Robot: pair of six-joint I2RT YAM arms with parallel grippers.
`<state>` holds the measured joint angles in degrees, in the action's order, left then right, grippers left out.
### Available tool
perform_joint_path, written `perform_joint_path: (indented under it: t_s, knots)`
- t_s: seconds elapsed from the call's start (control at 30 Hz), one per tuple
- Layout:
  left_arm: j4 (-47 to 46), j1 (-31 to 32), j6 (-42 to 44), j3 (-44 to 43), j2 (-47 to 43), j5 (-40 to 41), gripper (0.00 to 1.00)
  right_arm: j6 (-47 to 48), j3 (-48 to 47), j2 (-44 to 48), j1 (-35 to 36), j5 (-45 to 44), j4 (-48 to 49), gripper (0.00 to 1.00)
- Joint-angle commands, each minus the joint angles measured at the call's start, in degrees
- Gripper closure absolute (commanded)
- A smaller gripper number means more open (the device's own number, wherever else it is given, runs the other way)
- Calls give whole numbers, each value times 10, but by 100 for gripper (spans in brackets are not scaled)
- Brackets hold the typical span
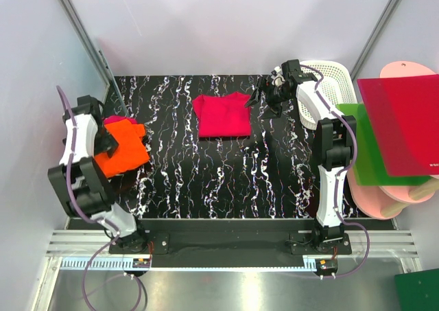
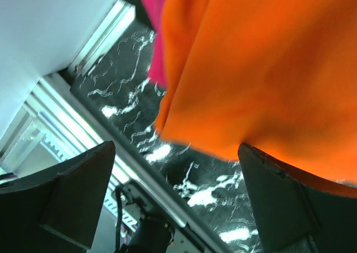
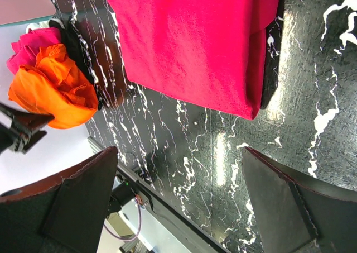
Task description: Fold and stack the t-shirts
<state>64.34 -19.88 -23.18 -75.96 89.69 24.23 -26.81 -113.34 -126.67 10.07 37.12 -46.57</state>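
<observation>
A crimson-pink t-shirt (image 1: 223, 115) lies folded flat at the middle back of the black marbled table (image 1: 226, 180); in the right wrist view the same t-shirt (image 3: 195, 41) fills the top. An orange t-shirt (image 1: 125, 152) sits crumpled at the left, over a bit of pink cloth (image 1: 114, 121). My left gripper (image 1: 108, 139) is at the orange t-shirt's left edge, open. In its wrist view the orange t-shirt (image 2: 262, 68) hangs loose just above the empty gap of the left gripper (image 2: 178, 191). My right gripper (image 1: 259, 95) hovers open by the red shirt's right corner; the right gripper (image 3: 178, 203) holds nothing.
A white basket (image 1: 324, 84) stands at the back right. Off the table's right side are a red board (image 1: 401, 122), a green board (image 1: 370, 156) and pink discs (image 1: 391, 198). A metal rail (image 1: 226, 246) runs along the near edge. A wall closes the left side.
</observation>
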Motion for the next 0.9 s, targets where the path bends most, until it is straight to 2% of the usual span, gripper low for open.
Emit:
perform_joint_path:
  t_s: [0.0, 0.13, 0.2, 0.23, 0.27, 0.3, 0.43, 0.67, 0.87]
  knots:
    - [-43, -6, -7, -71, 58, 32, 1, 1, -2, 34, -2, 15, 5, 0]
    - [-41, -8, -7, -113, 126, 44, 3, 2, -2, 36, -2, 12, 5, 0]
    - [-44, -8, -10, -130, 151, 49, 21, 2, -6, 35, -2, 12, 4, 0]
    - [-43, -9, -9, -137, 162, 53, 37, 1, -7, 34, -2, 11, 4, 0]
    - [-41, -9, -9, -148, 171, 57, 60, 0, -9, 34, -3, 10, 4, 0]
    - [-38, -10, -9, -155, 188, 69, 100, -1, -11, 33, -2, 11, 4, 0]
    - [-16, -16, -11, -186, 215, 94, 100, -3, -15, 30, -2, 8, 4, 0]
    - [3, -37, -5, -247, 198, 157, 100, -6, -14, 26, -3, 9, 4, 0]
    - [34, -54, -4, -313, 238, 182, 100, -5, -21, 20, -2, 15, 4, 0]
